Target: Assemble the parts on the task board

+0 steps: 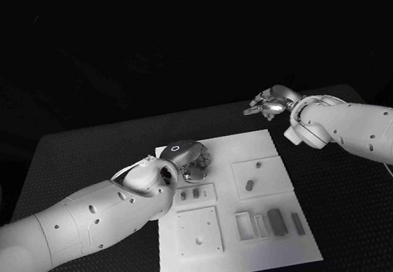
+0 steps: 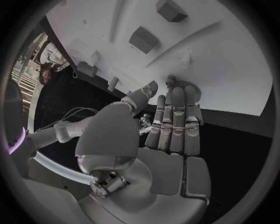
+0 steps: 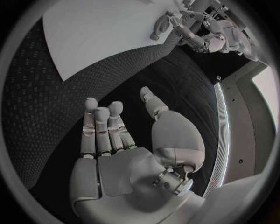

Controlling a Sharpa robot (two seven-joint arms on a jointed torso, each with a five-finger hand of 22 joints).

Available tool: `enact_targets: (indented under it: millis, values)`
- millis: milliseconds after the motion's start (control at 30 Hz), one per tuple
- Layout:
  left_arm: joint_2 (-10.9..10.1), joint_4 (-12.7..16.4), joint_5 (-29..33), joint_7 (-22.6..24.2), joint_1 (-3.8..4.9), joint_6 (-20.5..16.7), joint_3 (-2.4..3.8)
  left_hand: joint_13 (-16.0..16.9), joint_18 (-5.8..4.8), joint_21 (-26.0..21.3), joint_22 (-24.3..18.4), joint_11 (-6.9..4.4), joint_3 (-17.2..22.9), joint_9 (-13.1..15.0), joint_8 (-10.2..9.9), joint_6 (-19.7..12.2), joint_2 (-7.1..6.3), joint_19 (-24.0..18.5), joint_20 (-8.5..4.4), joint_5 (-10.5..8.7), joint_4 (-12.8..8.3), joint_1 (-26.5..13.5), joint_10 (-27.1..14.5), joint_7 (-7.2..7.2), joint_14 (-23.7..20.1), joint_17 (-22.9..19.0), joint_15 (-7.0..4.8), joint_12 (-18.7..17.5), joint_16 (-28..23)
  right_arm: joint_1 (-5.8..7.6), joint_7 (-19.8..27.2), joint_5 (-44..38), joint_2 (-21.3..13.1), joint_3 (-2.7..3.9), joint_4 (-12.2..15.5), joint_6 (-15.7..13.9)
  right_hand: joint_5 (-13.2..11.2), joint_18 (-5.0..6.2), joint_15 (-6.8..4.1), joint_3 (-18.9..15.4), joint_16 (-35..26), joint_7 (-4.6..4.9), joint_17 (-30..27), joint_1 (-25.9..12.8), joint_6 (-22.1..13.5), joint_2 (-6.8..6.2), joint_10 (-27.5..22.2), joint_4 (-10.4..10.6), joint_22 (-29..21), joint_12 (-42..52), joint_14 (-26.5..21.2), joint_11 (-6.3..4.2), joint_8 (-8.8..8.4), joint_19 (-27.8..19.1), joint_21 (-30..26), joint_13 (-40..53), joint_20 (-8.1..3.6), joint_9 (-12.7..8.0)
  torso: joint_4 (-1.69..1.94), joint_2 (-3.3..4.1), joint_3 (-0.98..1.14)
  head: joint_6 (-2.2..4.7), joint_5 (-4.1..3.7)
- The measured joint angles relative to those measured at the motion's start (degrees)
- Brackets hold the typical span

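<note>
One white task board point(image 1: 260, 146) lies on one black table point(image 1: 77, 156). On the board, six small grey parts can be counted: two side by side just beside the left hand point(image 1: 185, 159), two more point(image 1: 250, 185) right of those, and two upright bars point(image 1: 276, 222) nearer the robot. Two hands are in view, the right hand point(image 1: 273, 103) off the board's far right corner.

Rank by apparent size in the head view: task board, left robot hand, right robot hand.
1. task board, largest by far.
2-3. left robot hand and right robot hand look about alike; the right one sits farther from the camera, so no ranking.
</note>
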Motion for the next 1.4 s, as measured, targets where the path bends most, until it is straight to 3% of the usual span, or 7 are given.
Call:
enact_targets:
  millis: [300, 600, 1033, 1400]
  values:
    - [0.18, -0.50, -2.45, -2.42, -0.26, 0.88, -0.01, -0.30, 1.24, 1.13, 1.49, 0.19, 0.17, -0.83, -0.76, -0.37, -0.74, 1.95, -0.10, 0.00, 0.17, 0.30, -0.20, 0.37, 1.23, 3.03, -0.20, -1.80, 1.74, 0.00, 0.00, 0.01, -0.07, 0.00, 0.09, 0.02, 0.00, 0.00, 0.04, 0.00, 0.00, 0.00, 0.00, 0.00, 0.00, 0.00, 0.00, 0.00, 0.00, 0.00, -0.03, 0.00, 0.00, 0.00, 0.00, -0.06, 0.00, -0.04, 0.03, -0.11, 0.01, -0.16, -0.12]
    - [0.38, -0.48, -3.33, -3.03, -0.25, 1.96, 0.07, -0.44, 1.28, 2.90, 4.30, -0.01, 0.02, -1.41, -0.76, -0.05, -0.73, 3.23, -0.48, 0.00, 0.31, 0.31, 0.91, 0.45, 1.71, 6.07, -0.68, -2.91, 5.07, 0.00, 0.01, 0.02, -0.08, 0.00, 0.22, 0.05, 0.00, 0.00, 0.06, 0.00, 0.00, 0.01, 0.00, 0.00, -0.01, 0.00, 0.00, 0.00, 0.01, 0.00, -0.03, 0.00, 0.00, 0.00, 0.00, -0.06, 0.00, -0.04, 0.05, -0.13, 0.01, -0.31, -0.21]
    - [0.51, -0.21, -3.80, -2.69, -0.44, 2.85, 0.17, 0.60, 1.40, 4.81, 7.39, -0.88, 0.24, -1.81, -0.69, 1.70, 0.85, 4.72, -1.23, 0.00, 0.09, 1.89, 3.12, 0.10, 2.56, 8.52, -1.35, -3.06, 8.28, 0.00, 0.02, 0.03, -0.05, 0.00, 0.22, 0.08, 0.00, 0.00, 0.07, 0.00, 0.00, 0.01, 0.01, 0.00, -0.01, 0.00, -0.01, 0.00, 0.04, 0.00, -0.03, 0.00, 0.00, 0.00, 0.00, -0.05, 0.00, -0.04, 0.06, -0.13, 0.00, -0.50, -0.42]
    - [0.18, 0.37, -3.81, -2.49, -0.77, 4.12, -0.05, 1.26, 1.39, 5.98, 7.77, -1.60, 0.60, -2.20, -0.42, 2.66, 1.38, 5.96, -1.85, 0.00, -0.27, 2.42, 4.67, -0.21, 3.46, 9.75, -2.04, -2.88, 10.27, 0.00, 0.03, 0.03, 0.03, 0.00, 0.16, 0.10, 0.00, 0.00, -0.10, 0.00, 0.00, 0.07, -0.05, 0.00, -0.07, 0.00, -0.01, 0.00, 0.04, 0.00, 0.05, 0.00, 0.00, 0.00, 0.00, -0.11, 0.00, -0.04, 0.08, -0.13, -0.01, -0.63, -0.56]
